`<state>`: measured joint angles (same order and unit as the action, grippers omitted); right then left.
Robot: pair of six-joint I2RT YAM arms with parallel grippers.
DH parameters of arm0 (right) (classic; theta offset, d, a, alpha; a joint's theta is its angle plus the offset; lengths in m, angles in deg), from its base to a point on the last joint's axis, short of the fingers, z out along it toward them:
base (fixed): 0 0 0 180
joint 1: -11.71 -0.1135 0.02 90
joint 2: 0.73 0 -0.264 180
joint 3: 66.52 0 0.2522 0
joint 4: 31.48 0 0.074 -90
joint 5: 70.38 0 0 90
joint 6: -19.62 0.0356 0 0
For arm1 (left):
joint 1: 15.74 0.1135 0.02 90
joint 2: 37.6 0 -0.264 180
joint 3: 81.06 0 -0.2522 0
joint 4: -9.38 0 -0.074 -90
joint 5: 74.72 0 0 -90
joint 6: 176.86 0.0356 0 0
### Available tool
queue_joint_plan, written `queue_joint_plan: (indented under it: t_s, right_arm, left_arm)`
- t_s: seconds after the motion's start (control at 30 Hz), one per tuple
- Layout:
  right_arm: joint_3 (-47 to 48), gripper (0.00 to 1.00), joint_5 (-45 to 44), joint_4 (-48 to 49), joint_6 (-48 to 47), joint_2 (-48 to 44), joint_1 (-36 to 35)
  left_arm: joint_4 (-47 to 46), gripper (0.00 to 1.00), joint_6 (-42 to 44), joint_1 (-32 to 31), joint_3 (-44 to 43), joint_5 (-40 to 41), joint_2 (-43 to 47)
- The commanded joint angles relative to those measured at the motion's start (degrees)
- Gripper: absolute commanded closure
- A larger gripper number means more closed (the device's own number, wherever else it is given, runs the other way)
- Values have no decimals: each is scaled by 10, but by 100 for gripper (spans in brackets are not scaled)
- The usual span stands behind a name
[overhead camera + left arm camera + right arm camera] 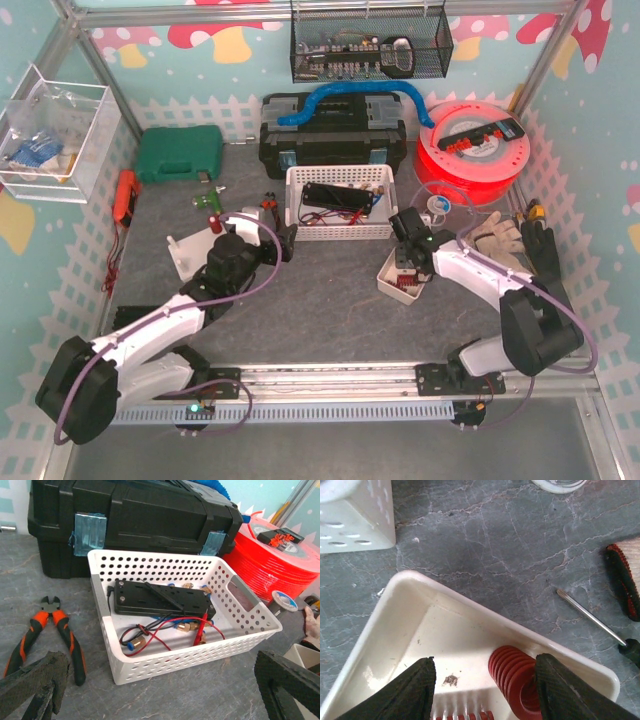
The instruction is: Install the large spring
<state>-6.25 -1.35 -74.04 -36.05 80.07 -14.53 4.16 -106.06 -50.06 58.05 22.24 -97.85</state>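
Note:
The large spring (pixel 517 680), a fat red coil, lies in a small white tray (pixel 470 607) against the tray's right wall. My right gripper (pixel 485 667) hangs just over the tray, open. Its right finger (pixel 560 690) sits against the spring's outer side, while the left finger (pixel 410 690) stands well apart from it over bare tray floor. The top of a thinner red spring (pixel 465 715) shows at the bottom edge. In the top view the tray (pixel 388 283) sits right of centre under that gripper (pixel 408 262). My left gripper (pixel 162 665) is open and holds nothing, facing a white basket.
The perforated white basket (pixel 165 660) holds a black power strip, wires and brass fittings. Orange-handled pliers (pixel 65 630) lie to its left, with a black toolbox (pixel 135 515) behind and a red spool (pixel 280 565) to the right. A screwdriver (pixel 592 617) and a glove (pixel 500 235) lie beside the tray.

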Motion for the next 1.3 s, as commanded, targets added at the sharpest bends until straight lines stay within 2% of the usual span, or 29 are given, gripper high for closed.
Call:
queue_joint_plan:
  t_s: [0.0, 0.27, 0.63, 0.83, 1.13, 1.27]
  right_arm:
    - [1, 44, -6, 4, 1, -25, 1]
    - [3, 42, -43, -35, 22, -9, 1]
    - [-6, 36, -6, -9, 27, 39, 1]
    - [-11, 39, 30, 17, 20, 18, 1]
    - [8, 40, 19, 17, 8, -34, 1]
    - [9, 40, -13, -1, 8, -34, 1]
  left_arm:
    - [3, 1, 9, -6, -1, 9, 12]
    - [6, 1, 10, -9, -2, 27, 14]
    - [8, 1, 13, -14, -2, 36, 21]
    - [8, 1, 14, -15, -2, 41, 19]
    - [9, 1, 16, -17, -4, 43, 16]
    - [10, 1, 17, -16, -3, 45, 18]
